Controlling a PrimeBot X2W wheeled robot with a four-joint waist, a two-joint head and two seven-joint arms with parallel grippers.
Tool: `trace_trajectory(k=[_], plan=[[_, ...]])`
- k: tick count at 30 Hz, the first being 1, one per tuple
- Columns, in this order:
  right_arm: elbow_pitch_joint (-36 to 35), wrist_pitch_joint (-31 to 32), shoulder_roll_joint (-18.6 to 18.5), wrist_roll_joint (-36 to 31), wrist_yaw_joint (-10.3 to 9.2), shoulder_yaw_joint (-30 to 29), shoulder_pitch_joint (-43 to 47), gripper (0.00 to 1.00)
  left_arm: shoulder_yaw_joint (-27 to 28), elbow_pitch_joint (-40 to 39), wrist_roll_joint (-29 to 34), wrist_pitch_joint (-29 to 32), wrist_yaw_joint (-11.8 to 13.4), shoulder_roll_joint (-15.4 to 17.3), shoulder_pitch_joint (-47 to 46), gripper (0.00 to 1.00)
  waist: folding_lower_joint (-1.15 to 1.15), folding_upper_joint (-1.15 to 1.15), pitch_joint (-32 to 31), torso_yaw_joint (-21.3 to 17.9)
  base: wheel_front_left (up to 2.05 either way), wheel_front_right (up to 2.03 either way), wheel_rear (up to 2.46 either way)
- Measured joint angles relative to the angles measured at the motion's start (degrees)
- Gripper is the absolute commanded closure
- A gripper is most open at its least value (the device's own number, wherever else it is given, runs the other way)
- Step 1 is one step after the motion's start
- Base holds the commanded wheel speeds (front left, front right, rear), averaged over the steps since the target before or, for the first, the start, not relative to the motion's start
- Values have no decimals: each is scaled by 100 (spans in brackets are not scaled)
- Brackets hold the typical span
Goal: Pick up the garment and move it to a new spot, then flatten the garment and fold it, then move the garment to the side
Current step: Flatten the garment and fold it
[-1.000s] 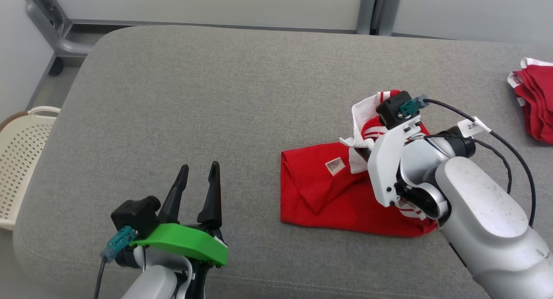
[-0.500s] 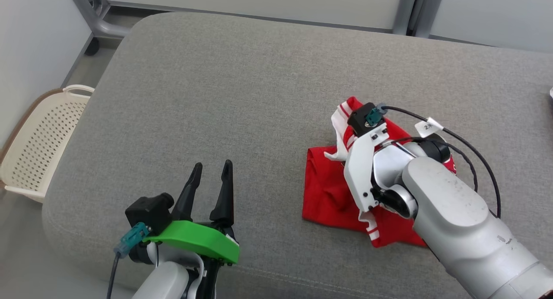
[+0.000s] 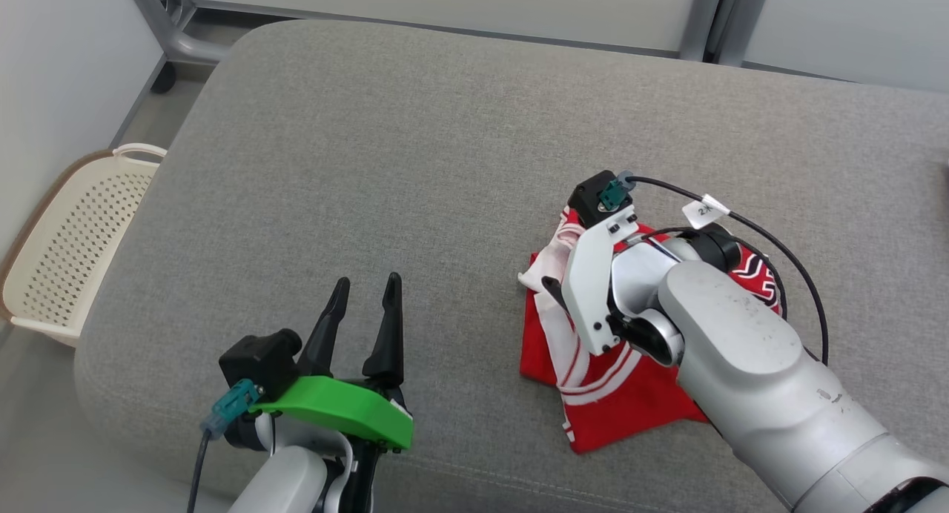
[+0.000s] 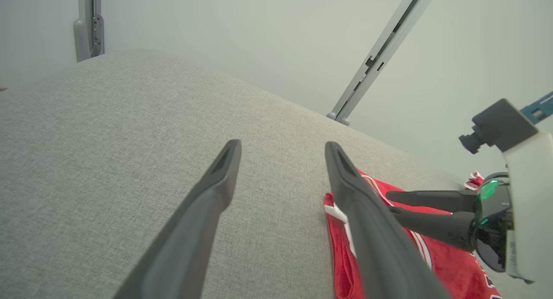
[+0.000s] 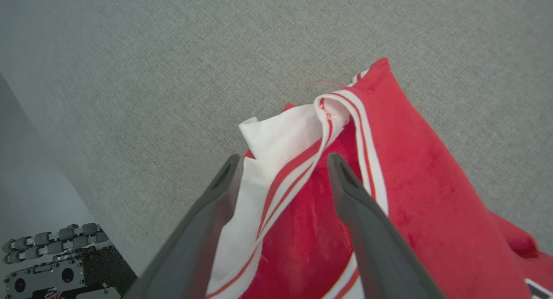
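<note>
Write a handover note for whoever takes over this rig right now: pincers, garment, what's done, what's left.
Left pincer: open, empty, above the bare grey cushion.
Right pincer: open, fingers straddling a white striped fold, gripping nothing.
Red garment: folded over on itself at the cushion's front right, a bit skewed.
Done: garment set down on the cushion.
Left: finish the fold, move it to the side.

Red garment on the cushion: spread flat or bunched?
Neither. The red garment lies folded over on the grey cushion, its white lining and striped trim flopped over the red cloth in the right wrist view.
</note>
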Motion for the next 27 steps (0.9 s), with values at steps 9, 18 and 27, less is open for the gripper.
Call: trace_trajectory(k=[9,18,27], plan=[[-593,-250,-85,539,0,-42,-204,0,21,-24,11,16,53,119,98,0,0,0,-161,-269,0,0,0],[-943,-557,-846,766,0,-1101,76,0,-10,-257,24,129,164,256,318,0,0,0,-342,-661,0,0,0],[-1244,-656,-1160,837,-1,-1859,764,0,-45,-441,36,199,244,336,408,0,0,0,-331,-906,0,0,0]])
